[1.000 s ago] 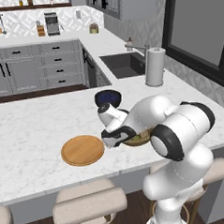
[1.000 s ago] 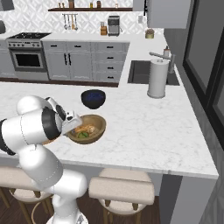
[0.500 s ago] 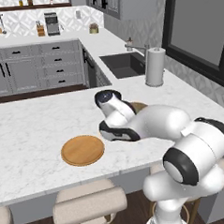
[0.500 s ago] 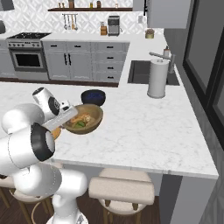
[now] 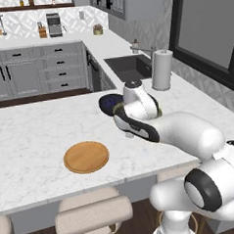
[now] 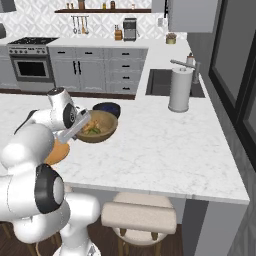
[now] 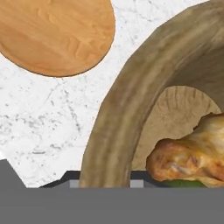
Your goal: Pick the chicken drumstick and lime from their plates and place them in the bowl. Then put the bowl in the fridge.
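My gripper is shut on the near rim of the light-brown wooden bowl and holds it just above the counter. Inside the bowl lie the golden-brown chicken drumstick and the dark-green lime. In the hand view the thick bowl rim runs between my fingertips, with the drumstick close by and a green sliver of lime under it. The tan wooden plate lies bare on the counter, and also shows in the hand view. The fridge is out of view.
A small dark blue bowl sits on the white marble counter right behind the held bowl. A paper-towel roll stands by the sink. Stools line the counter's near edge.
The arm has lifted the wooden bowl off the counter and carried it up and away from the near edge, toward the blue bowl. The grip on the rim has stayed shut.
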Controlling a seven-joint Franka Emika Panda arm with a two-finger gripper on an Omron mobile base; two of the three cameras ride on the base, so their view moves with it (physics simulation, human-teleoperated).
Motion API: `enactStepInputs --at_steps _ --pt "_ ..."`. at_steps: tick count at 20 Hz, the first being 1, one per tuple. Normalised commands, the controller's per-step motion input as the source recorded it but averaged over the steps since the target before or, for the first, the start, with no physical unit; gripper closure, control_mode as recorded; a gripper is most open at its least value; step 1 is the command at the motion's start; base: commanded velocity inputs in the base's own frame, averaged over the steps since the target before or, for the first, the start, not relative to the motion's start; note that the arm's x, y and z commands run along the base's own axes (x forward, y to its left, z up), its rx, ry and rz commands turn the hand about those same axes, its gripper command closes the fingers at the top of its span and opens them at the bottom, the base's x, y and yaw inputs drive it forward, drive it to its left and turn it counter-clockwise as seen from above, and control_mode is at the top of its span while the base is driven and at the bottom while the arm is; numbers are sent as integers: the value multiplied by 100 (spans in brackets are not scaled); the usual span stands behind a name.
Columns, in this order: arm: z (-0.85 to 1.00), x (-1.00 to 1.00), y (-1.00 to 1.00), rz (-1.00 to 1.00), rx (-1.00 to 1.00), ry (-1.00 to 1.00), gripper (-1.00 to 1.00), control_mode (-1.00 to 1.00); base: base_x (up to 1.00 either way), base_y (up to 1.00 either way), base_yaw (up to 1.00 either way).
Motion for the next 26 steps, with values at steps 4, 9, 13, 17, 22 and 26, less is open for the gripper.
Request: enactStepInputs --at_steps 4,9,13,17,22,26 --pt "46 0 -47 68 1 6 100 -100 0 0 0" --pt "38 6 -40 61 -12 26 100 -100 0 0 0" --pt "0 -27 -37 45 -17 -1 100 -100 0 0 0" --pt "0 -76 -8 4 -2 -47 100 -100 0 0 0" --pt "21 -66 30 -28 0 -34 100 -100 0 0 0" --pt "5 -81 -3 -27 21 -6 100 -100 0 0 0"
